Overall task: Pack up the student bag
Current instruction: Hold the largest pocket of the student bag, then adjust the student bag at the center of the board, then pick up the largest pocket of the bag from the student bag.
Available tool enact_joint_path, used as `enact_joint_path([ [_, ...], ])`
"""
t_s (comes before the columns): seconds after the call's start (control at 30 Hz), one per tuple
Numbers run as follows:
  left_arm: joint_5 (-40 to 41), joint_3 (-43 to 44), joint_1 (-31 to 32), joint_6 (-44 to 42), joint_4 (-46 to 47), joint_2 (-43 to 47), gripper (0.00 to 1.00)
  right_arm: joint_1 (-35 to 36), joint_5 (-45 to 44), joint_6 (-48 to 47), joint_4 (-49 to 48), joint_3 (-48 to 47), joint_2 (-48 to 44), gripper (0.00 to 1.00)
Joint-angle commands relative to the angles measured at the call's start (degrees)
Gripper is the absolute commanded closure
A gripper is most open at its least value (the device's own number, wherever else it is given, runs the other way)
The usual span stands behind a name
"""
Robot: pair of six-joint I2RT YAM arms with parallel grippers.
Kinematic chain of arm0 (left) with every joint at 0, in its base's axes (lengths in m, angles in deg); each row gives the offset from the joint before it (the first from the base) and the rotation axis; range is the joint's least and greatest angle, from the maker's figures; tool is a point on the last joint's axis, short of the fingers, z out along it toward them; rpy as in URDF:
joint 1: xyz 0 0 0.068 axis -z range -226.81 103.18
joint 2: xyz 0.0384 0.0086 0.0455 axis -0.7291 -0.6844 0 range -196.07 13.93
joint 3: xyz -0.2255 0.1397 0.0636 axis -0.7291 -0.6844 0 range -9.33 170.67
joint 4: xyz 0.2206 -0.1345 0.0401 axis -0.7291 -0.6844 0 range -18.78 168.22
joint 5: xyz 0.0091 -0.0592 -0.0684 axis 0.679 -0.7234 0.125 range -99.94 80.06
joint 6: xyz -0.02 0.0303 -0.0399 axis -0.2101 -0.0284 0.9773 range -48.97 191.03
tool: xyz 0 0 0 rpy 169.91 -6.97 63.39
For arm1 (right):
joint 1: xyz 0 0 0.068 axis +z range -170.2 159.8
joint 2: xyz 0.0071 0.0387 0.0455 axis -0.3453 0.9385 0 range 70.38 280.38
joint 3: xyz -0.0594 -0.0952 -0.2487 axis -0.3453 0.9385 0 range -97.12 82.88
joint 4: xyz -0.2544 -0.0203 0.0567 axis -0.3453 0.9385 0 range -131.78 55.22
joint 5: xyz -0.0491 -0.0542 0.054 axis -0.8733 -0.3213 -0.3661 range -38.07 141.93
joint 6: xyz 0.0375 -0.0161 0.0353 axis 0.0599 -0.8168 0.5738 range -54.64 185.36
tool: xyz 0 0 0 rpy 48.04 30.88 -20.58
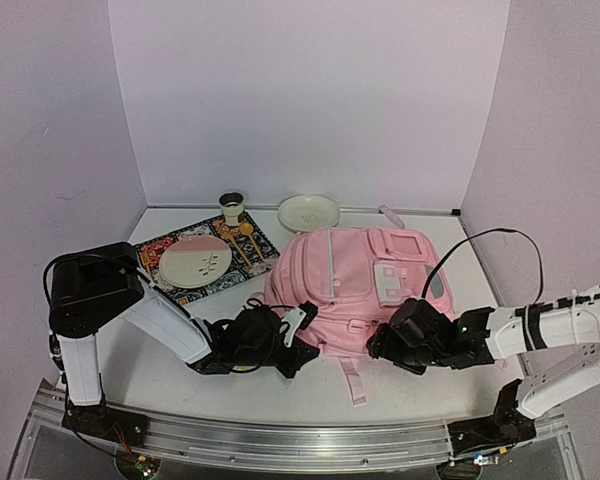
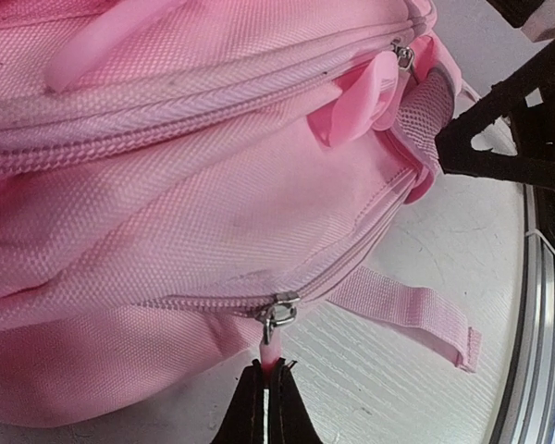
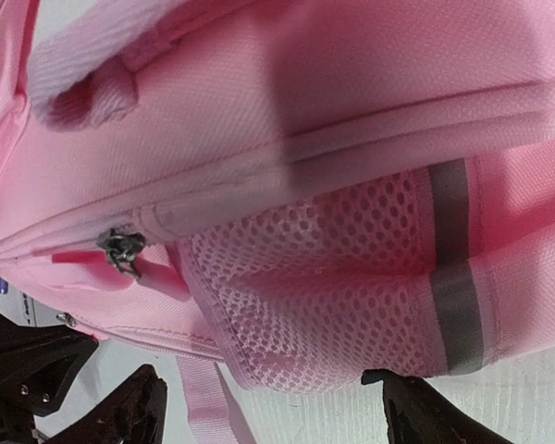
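Observation:
The pink student bag lies flat in the middle of the table, front pockets up. My left gripper is at its near left edge, shut on the pink zipper pull of a closed zip; the metal slider sits just above the fingertips. My right gripper is open at the bag's near right corner, its two fingers spread on either side of the pink mesh side pocket, touching nothing. The bag fills the left wrist view and the right wrist view.
A patterned mat with a pink-and-white plate and spoons lies at the back left. A small cup and a pale bowl stand by the back wall. A loose pink strap trails toward the near edge.

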Motion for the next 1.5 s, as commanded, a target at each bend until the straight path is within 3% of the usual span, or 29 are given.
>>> enact_joint_path([
  [0.0, 1.4, 0.9, -0.3, -0.2, -1.6, 1.9, 1.0, -1.8, -4.2, 3.6, -0.6, 2.0, 0.9, 0.2],
  [0.4, 0.1, 1.4, -0.3, -0.4, -2.8, 3.0, 1.0, -3.4, -3.3, 3.6, -0.6, -0.2, 10.5, 0.26],
  [0.53, 1.0, 1.0, -0.3, -0.6, -3.7, 4.1, 1.0, -4.5, -2.9, 1.9, -0.6, -0.5, 11.1, 0.43],
  [0.67, 2.3, 0.9, -0.3, -0.5, -4.8, 4.9, 1.0, -7.0, -2.9, -0.6, -0.5, 1.0, 7.6, 0.66],
  [0.8, 2.3, 1.2, -0.3, -0.5, -5.1, 4.7, 1.0, -10.0, -2.8, -3.3, 0.5, 2.1, 3.2, 0.81],
  [1.0, 2.2, 1.9, -0.4, -0.2, -5.4, 4.5, 0.99, -11.4, -1.8, -6.2, 1.5, 1.8, -0.1, 0.87],
  [1.23, -6.1, 7.8, -0.1, 6.1, -5.2, 0.0, 0.69, -11.4, 1.3, -8.7, 0.2, -0.5, 2.0, 0.93],
  [1.47, -6.1, 10.2, 0.2, 14.0, -5.1, -2.1, 0.6, -11.4, 3.7, -9.8, -1.3, -0.6, 1.0, 0.96],
])
